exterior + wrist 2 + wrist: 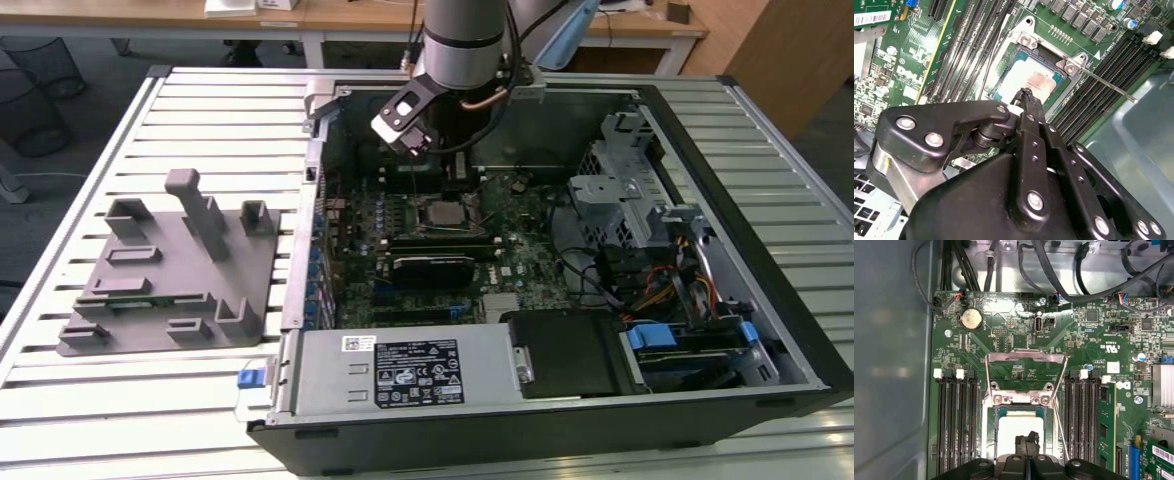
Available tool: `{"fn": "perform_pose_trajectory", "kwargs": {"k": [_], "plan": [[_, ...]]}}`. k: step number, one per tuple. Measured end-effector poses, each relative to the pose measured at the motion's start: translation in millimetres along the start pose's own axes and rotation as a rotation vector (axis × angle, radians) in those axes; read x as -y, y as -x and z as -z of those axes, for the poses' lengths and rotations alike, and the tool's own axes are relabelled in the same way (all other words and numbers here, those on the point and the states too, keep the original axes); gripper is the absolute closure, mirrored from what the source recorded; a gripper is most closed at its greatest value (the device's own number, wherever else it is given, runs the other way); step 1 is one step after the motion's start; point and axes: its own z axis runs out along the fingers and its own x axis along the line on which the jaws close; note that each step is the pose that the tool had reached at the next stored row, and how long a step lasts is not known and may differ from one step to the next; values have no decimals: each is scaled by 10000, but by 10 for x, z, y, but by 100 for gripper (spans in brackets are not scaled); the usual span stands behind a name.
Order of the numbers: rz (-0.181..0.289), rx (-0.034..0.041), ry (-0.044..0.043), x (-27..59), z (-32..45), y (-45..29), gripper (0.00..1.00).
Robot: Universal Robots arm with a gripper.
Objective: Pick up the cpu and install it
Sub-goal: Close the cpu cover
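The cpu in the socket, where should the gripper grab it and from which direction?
Come straight down from above and pinch two opposite edges: the cpu lies flat in its socket, the metal frame swung open, so only the thin rim gives purchase.

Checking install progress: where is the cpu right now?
In the first wrist view the cpu lies in the open socket between the memory slots, directly below the gripper.

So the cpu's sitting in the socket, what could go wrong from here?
Two risks. The hand sits right over the cpu; a sideways move could drag it askew in the socket. Also, the load plate stands open and the lever is free, so nothing clamps the cpu; a bump could shift it.
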Motion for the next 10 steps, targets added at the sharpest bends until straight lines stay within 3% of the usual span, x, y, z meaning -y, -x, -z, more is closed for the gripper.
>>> {"fn": "perform_pose_trajectory", "kwargs": {"k": [10], "plan": [[0, 10, -1, -2, 78, 2, 89]]}}
